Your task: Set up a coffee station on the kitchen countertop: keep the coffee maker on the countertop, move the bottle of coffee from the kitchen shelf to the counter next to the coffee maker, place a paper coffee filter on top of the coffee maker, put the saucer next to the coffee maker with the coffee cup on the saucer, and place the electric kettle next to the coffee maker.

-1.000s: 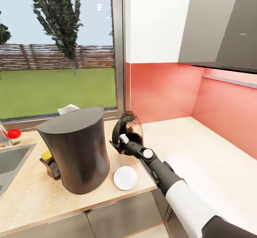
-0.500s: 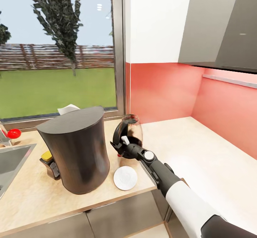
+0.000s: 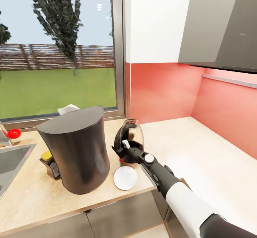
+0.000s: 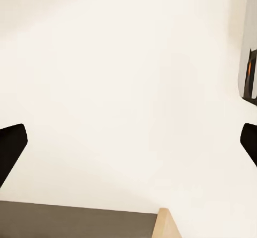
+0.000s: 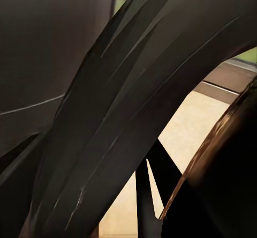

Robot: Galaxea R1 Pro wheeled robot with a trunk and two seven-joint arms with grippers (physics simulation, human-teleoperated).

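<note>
My right tool (image 3: 123, 148) sits at the centre of the head frame, closed around the black looping handle of the electric kettle (image 3: 132, 135); my right wrist camera, pressed up close, shows that handle (image 5: 134, 104) as a broad dark band sweeping across the frame, with the curve of the glass body at the lower right. The kettle stands roughly upright, its long axis vertical, and I judge it is just above or barely meeting the tabletop (image 3: 200, 148) (the base is hidden behind my wrist, so I cannot tell which). The coffee maker (image 3: 76, 148) stands just to the left of it in the frame, near but apart, and the saucer (image 3: 125, 178) lies lower, right below my tool and close to the front edge. So the coming move turns on that gap: the kettle needs to settle straight down, beside the coffee maker and clear of the saucer. My left tool (image 4: 128, 141) hangs wide open, holding nothing, its dark fingertips at the frame's far sides over a pale surface.
</note>
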